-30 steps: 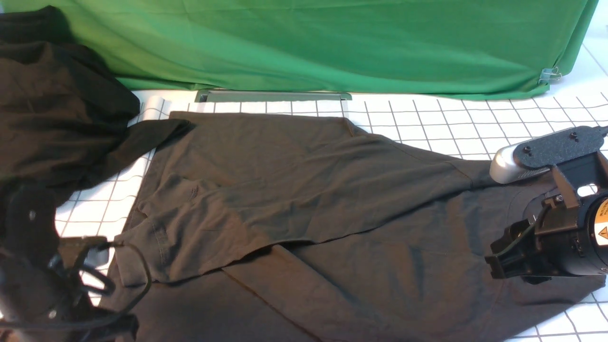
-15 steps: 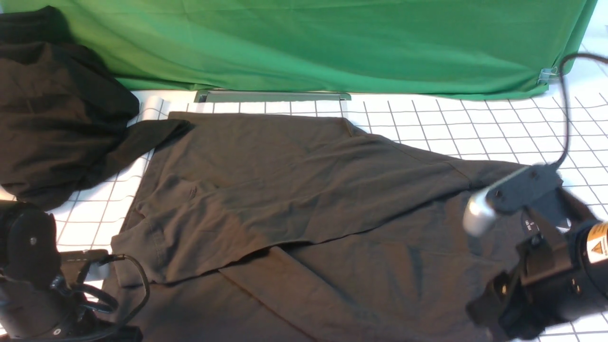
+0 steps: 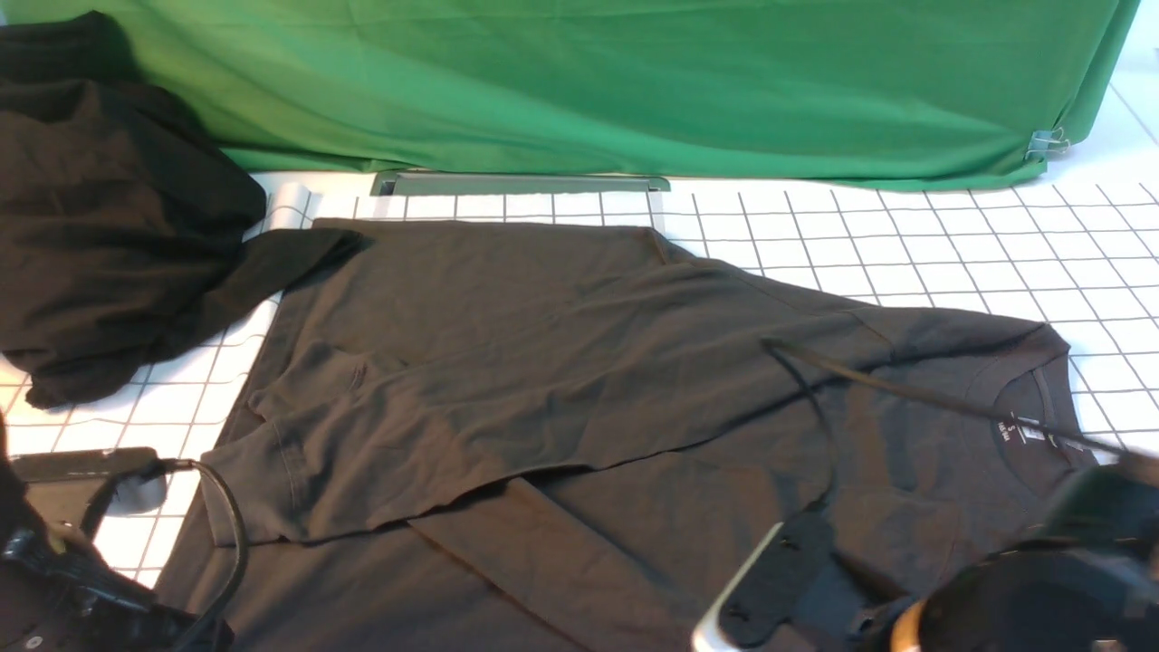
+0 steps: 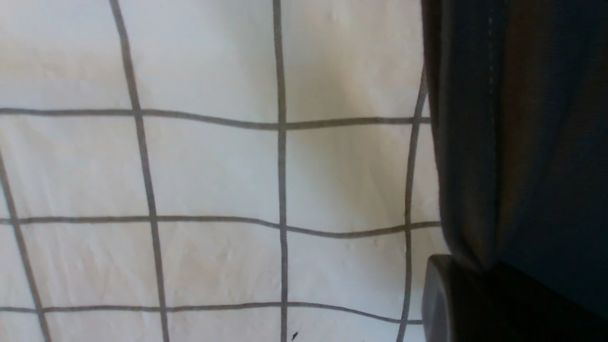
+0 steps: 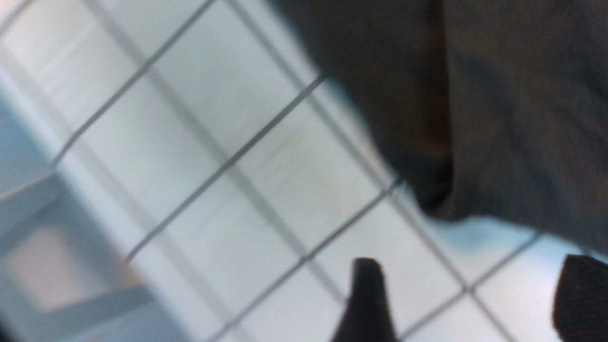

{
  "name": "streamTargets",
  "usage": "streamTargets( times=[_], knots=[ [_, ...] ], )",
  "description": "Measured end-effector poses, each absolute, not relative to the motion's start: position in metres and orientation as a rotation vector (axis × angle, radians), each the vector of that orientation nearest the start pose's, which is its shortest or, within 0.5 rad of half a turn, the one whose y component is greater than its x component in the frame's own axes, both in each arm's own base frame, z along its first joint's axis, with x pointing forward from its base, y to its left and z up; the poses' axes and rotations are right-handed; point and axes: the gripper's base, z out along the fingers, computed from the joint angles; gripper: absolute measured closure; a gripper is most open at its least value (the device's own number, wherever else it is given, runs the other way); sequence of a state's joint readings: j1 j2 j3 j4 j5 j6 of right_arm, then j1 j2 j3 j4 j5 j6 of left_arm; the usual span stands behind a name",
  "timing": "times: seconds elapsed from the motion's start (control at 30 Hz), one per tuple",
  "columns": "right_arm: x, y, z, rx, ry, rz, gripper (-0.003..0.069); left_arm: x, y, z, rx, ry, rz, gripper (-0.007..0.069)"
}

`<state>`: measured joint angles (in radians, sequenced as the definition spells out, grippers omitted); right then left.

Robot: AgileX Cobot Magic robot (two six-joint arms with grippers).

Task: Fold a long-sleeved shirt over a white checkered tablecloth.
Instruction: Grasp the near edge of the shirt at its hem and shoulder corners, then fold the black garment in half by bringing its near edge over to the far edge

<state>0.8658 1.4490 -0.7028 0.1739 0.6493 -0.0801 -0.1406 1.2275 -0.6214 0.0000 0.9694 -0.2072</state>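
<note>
White checkered tablecloth (image 3: 905,235) below — left gripper (image 4: 479,285) closed, probably on long-sleeved shirt (image 3: 543,362) hem; right gripper (image 5: 472,297) wide, cloth just ahead — must grasp next.

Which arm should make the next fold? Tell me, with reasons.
Probably left: the left hand is shut on the hem of the long-sleeved shirt, while the right hand is open and empty over the tablecloth.
</note>
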Motion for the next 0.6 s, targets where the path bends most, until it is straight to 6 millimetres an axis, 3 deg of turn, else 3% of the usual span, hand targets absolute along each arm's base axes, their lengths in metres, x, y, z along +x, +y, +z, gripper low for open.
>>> streamTargets(
  times=[0.13,0.23,0.27,0.3,0.33,0.37,0.43,0.6],
  knots=[
    [0.157,0.197,0.159,-1.154,2.736,0.273,0.0118,0.174,-0.025,0.209,-0.104,3.047,-0.032,0.0608],
    [0.162,0.202,0.155,-1.157,2.748,0.251,0.0193,0.173,-0.025,0.209,-0.108,3.05,-0.037,0.0608],
    [0.164,0.202,0.154,-1.176,2.741,0.231,0.0312,0.173,-0.025,0.209,-0.11,3.054,-0.039,0.0608],
    [0.164,0.202,0.154,-1.182,2.737,0.226,0.0329,0.173,-0.025,0.209,-0.11,3.054,-0.039,0.0608],
    [0.164,0.202,0.155,-1.19,2.729,0.218,0.0476,0.172,-0.025,0.209,-0.105,3.064,-0.037,0.0608],
    [0.164,0.202,0.155,-1.187,2.733,0.222,0.0546,0.171,-0.025,0.209,-0.1,3.075,-0.036,0.0608],
    [0.162,0.201,0.157,-1.182,2.75,0.229,0.0605,0.168,-0.025,0.21,-0.08,3.095,-0.035,0.0608],
    [0.149,0.193,0.182,-1.177,2.767,0.27,0.0621,0.156,-0.024,0.221,-0.072,3.088,-0.043,0.0608]
  ],
)
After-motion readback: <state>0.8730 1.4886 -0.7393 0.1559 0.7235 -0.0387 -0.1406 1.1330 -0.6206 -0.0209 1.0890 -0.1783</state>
